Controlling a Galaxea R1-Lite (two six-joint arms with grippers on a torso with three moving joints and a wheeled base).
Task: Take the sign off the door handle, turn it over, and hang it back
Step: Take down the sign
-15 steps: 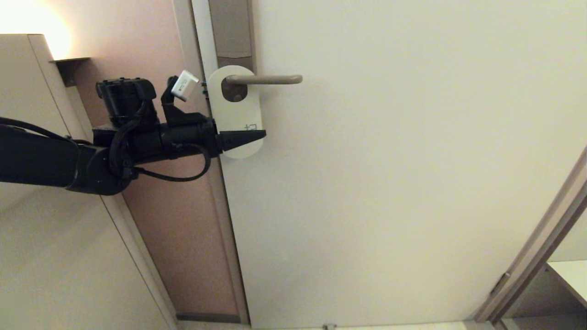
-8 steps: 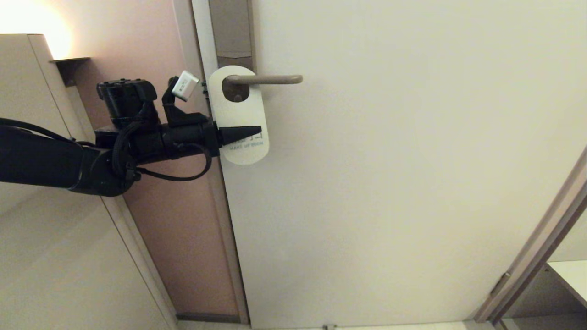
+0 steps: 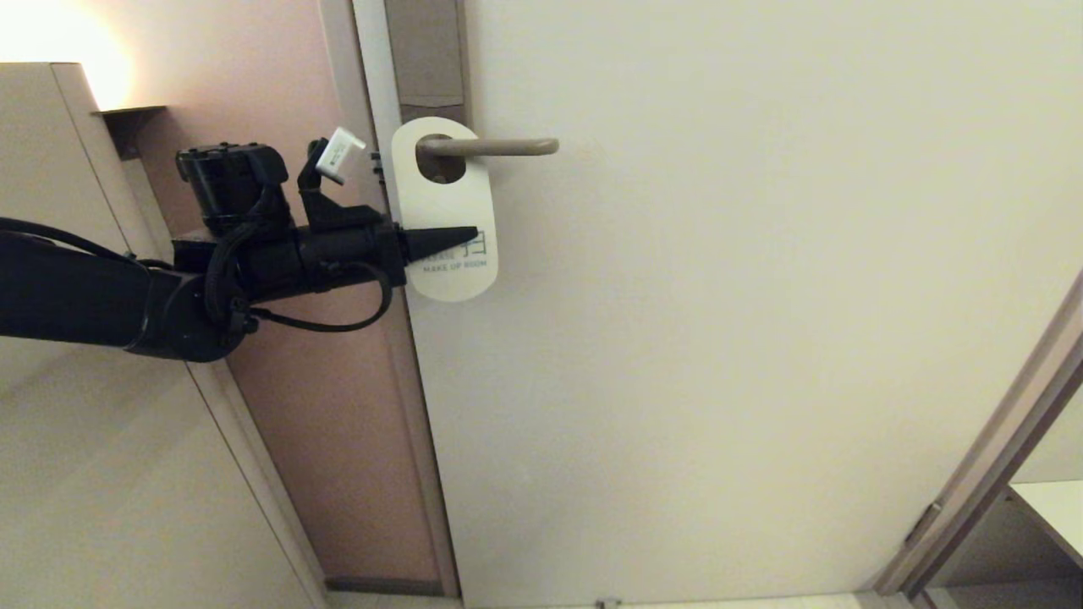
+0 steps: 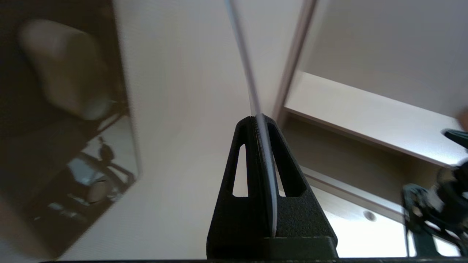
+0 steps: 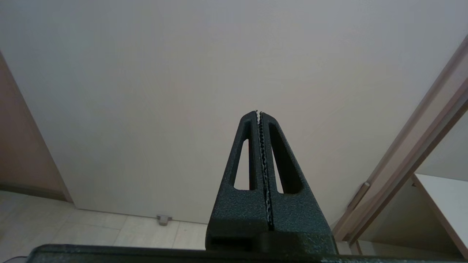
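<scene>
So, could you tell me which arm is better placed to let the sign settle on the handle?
The left. Its tool is shut on the sign, whose hole is around the door handle. The right tool is shut, empty, not near either.

Head camera faces door [image 3: 719, 296], wrist cameras close behind pincers

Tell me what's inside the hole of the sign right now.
The door handle passes through the hole of the sign, with dark plate showing below it. The left gripper covers part of the sign's print.
</scene>
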